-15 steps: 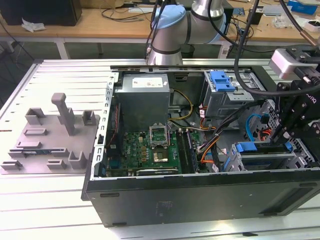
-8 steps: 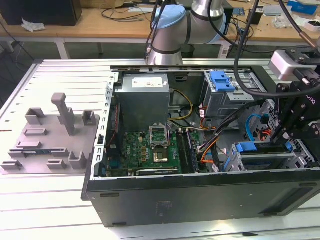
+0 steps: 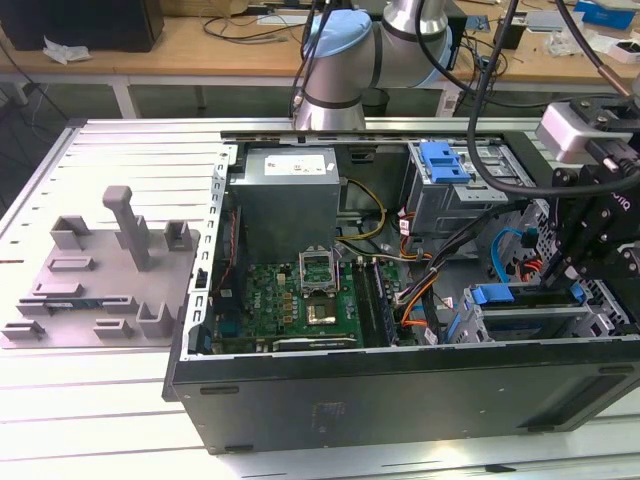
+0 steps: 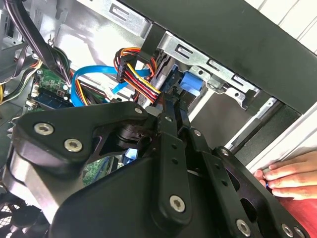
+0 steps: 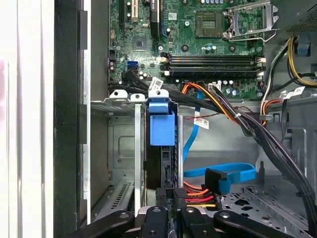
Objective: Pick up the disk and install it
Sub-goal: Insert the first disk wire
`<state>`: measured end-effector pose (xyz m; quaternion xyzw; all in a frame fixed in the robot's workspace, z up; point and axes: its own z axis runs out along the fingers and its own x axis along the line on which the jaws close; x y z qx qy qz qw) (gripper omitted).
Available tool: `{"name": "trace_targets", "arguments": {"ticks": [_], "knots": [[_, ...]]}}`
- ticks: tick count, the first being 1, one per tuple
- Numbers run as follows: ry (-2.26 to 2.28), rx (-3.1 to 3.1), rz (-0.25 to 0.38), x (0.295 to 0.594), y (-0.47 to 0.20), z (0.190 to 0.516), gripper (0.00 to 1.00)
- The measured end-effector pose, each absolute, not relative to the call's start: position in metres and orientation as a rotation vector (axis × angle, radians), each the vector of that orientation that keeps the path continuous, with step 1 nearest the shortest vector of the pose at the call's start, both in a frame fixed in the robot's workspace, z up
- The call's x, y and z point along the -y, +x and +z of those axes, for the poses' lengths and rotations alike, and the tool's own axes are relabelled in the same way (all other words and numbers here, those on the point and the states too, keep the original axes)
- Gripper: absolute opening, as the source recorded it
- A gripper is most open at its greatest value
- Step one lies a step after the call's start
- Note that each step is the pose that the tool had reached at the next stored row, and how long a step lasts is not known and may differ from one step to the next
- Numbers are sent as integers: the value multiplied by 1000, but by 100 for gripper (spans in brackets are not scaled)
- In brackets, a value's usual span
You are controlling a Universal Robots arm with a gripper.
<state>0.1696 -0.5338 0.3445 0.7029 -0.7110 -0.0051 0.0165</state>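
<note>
Gripper [image 5: 171, 207], jaws narrow and clamped on the edge of the disk [image 5: 161, 130], which stands on edge in the drive cage [image 5: 121, 105] at the computer case's [image 3: 400, 395] near corner, exterior view's right. Step in hand, by judgement: installation, disk partly in its slot. Seating calls for a straight push along the rails, clear of the cable bundle [image 5: 218, 106]

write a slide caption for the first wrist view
Gripper at the disk, which stands on edge in the drive bay of the open computer case.
</note>
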Motion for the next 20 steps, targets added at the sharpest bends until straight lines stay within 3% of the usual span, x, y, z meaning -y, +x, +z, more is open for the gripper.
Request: {"name": "trace_targets", "arguments": {"ticks": [20], "knots": [[2186,2211,-15,534,170,342,16]]}}
